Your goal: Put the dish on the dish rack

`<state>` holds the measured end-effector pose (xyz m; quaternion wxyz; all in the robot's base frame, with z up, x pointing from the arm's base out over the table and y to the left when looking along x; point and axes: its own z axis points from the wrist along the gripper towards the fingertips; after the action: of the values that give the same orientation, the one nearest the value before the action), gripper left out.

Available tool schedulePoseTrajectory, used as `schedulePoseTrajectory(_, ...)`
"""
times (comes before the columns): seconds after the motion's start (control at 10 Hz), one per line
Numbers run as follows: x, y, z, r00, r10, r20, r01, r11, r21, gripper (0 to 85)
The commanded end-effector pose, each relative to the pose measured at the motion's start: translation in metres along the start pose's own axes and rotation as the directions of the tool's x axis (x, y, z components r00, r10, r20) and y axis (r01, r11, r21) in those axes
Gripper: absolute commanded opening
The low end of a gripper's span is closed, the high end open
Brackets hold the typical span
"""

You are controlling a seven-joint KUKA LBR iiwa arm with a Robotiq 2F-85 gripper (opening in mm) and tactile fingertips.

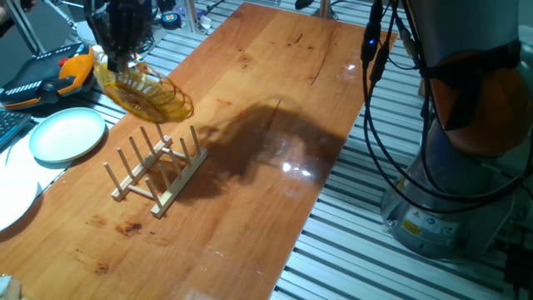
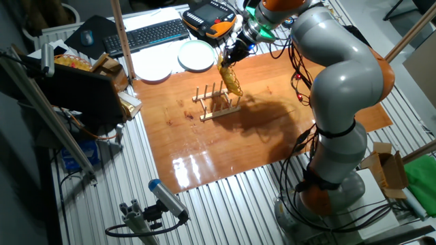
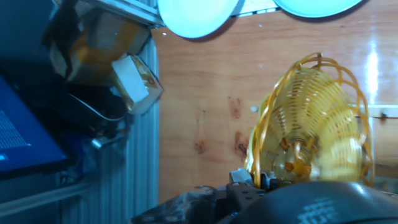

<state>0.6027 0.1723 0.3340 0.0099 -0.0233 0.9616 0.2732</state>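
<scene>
The amber-yellow ribbed dish (image 1: 148, 92) hangs tilted in the air, gripped at its rim by my gripper (image 1: 117, 60), which is shut on it. It hovers just above the far end of the light wooden dish rack (image 1: 156, 171), which stands on the table with its upright pegs bare. In the other fixed view the dish (image 2: 232, 79) hangs on edge right above the rack (image 2: 218, 103), below my gripper (image 2: 229, 56). In the hand view the dish (image 3: 314, 124) fills the right half; the rack is partly hidden behind it.
A pale white-green plate (image 1: 68, 134) lies left of the rack, and a larger white plate (image 1: 12, 198) at the table's left edge. An orange-black teach pendant (image 1: 52, 73) and a keyboard (image 2: 146, 34) lie behind. The robot base (image 1: 454, 167) stands to the right.
</scene>
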Motion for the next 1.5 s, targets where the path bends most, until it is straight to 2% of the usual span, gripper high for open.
schedulePoseTrajectory(0.0,-0.002,-0.003,0.004,1.0,-0.005,0.001,0.005,1.0,-0.009,0.7)
schedulePoseTrajectory(0.3,-0.005,-0.014,0.007,1.0,0.003,0.003,-0.003,0.999,-0.035,0.7)
schedulePoseTrajectory(0.6,-0.005,-0.026,0.009,0.999,0.054,-0.002,-0.054,0.994,-0.095,0.7)
schedulePoseTrajectory(1.1,-0.007,-0.046,0.008,1.0,0.026,-0.014,-0.028,0.991,-0.129,0.7)
schedulePoseTrajectory(1.4,-0.006,-0.052,0.009,0.999,0.042,-0.024,-0.045,0.987,-0.153,0.7)
